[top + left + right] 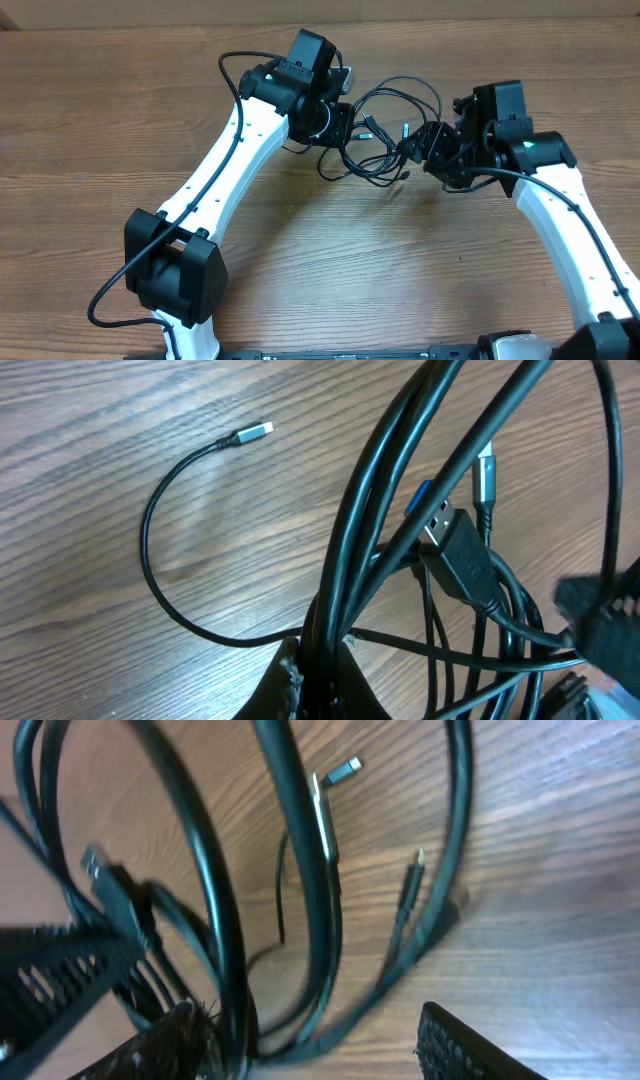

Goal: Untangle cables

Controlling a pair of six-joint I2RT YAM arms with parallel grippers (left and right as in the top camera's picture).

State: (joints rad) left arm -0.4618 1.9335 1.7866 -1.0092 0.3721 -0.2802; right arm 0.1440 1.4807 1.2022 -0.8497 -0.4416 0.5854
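— Cables (385, 130): position to be entered.
— Logged as one tangle of thin black cords held above the wooden table (300, 260), toward its far side. It is strung between the left gripper (335, 122) and the right gripper (428, 150). The long axis is read across the table, left to right, dipping slightly toward the right gripper. Loops are bulged out toward the far edge.
— Left fingers?
— Seen pinched together on a bundle of several strands. In the left wrist view the bundle is carried out of the grip, up and to the right.
— Right fingers?
— Noted standing well apart. Strands are passed through the gap, close to one pad (170, 1040), and no clamping is seen. That view is blurred.
— Loose ends, and headings?
— A slim cord (150, 550) is hung in an arc above the wood, apart from the bundle. Its silver tip (255, 430) is pointed up and right in the frame. A flat plug with a blue insert (440, 525) is tilted on a diagonal, nose up and left, against the bundle's strands. A silver-shelled plug (485, 468) is set near upright just beside it.
— Are those two resting on the table?
— It cannot be told.
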